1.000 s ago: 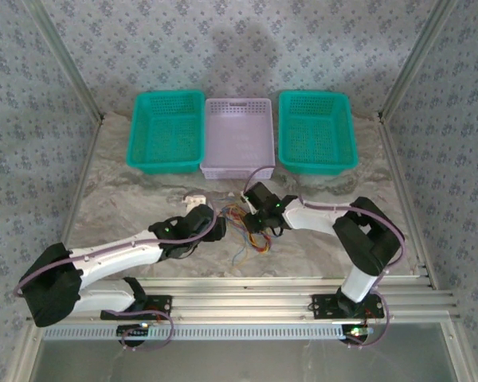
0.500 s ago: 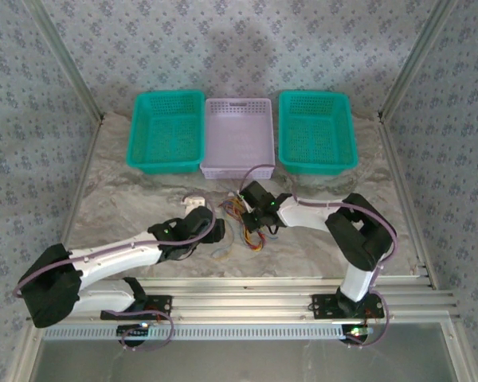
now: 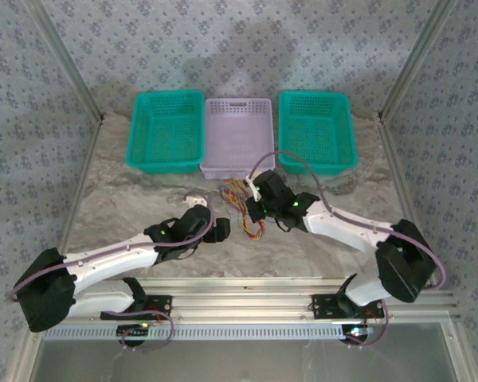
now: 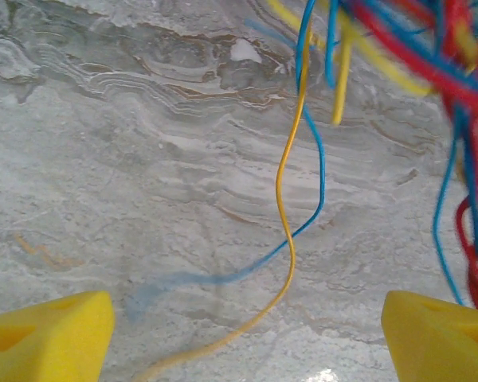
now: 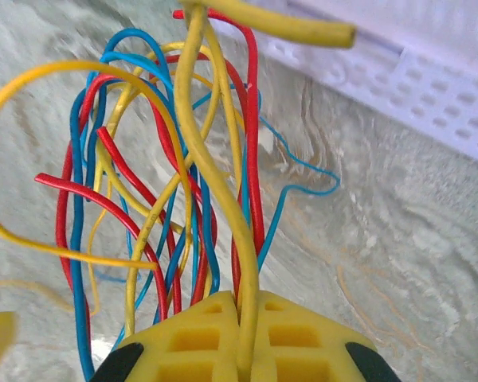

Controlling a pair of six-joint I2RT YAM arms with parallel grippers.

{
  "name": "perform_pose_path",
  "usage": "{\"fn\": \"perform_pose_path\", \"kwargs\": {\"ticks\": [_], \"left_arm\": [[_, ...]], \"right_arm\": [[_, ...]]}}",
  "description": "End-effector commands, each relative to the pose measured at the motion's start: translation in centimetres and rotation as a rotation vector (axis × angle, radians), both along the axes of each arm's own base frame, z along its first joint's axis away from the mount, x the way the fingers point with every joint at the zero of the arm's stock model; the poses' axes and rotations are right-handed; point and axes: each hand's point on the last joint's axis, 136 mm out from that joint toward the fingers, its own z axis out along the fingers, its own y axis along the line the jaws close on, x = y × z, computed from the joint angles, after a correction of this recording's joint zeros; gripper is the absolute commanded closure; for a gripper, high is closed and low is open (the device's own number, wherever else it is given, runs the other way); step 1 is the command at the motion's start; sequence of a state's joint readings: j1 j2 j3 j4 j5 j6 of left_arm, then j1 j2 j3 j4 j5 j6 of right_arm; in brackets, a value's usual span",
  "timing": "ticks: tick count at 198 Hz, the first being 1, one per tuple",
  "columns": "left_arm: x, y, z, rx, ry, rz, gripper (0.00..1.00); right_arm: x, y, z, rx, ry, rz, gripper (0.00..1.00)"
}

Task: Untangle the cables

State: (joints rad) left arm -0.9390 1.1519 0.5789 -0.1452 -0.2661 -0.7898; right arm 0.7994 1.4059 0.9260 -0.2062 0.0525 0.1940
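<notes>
From above, bare table (image 3: 119,207) is seen at 9 o'clock of the cables (image 3: 237,199), which are bunched on the marble at 6 o'clock of the lavender basket (image 3: 237,135).

At the left wrist, the left gripper (image 4: 239,338) is spread wide, with one yellow and one blue strand laid between its fingers.

At the right wrist, the right gripper (image 5: 240,309) is clamped on a single yellow strand.

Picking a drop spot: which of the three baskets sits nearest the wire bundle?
The lavender middle basket; the wire bundle is just before its near wall, while the teal baskets flank it.
</notes>
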Motion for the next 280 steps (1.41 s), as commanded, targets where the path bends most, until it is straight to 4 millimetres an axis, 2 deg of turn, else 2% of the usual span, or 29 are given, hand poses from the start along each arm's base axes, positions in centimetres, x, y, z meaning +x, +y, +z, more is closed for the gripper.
{"fn": "perform_pose_path", "kwargs": {"ticks": [1,41,72,100,119,159,194,251,280], "left_arm": [[0.3,-2.2,2.4,-0.094,-0.034,-0.043,0.12],[0.8,-4.0,4.9,-0.223,-0.067,-0.051,0.08],[0.4,-5.4,7.5,-0.353,-0.110,-0.103,0.04],[-0.1,-5.0,8.8,-0.435,-0.157,-0.115,0.02],[0.1,-4.2,8.3,-0.408,-0.166,-0.082,0.00],[0.8,-3.6,7.4,-0.367,-0.166,-0.034,0.01],[1.1,-2.8,7.1,-0.339,-0.172,0.003,0.04],[1.7,0.9,6.7,-0.343,-0.189,0.143,0.17],[2.4,1.9,6.9,-0.387,-0.182,0.196,0.18]], "right_arm": [[-0.8,0.5,2.2,0.051,-0.025,0.038,1.00],[-2.6,1.5,4.3,0.143,-0.032,0.115,1.00],[-2.5,1.0,3.7,0.115,-0.032,0.101,1.00],[-2.7,1.0,3.6,0.123,-0.023,0.108,1.00],[-3.3,1.7,4.1,0.167,-0.012,0.141,1.00],[-5.0,3.4,5.3,0.272,0.030,0.243,1.00],[-5.1,3.2,5.6,0.294,0.033,0.234,1.00],[-5.5,2.6,7.0,0.359,0.034,0.220,1.00],[-6.0,3.1,7.2,0.394,0.058,0.247,1.00]]}}
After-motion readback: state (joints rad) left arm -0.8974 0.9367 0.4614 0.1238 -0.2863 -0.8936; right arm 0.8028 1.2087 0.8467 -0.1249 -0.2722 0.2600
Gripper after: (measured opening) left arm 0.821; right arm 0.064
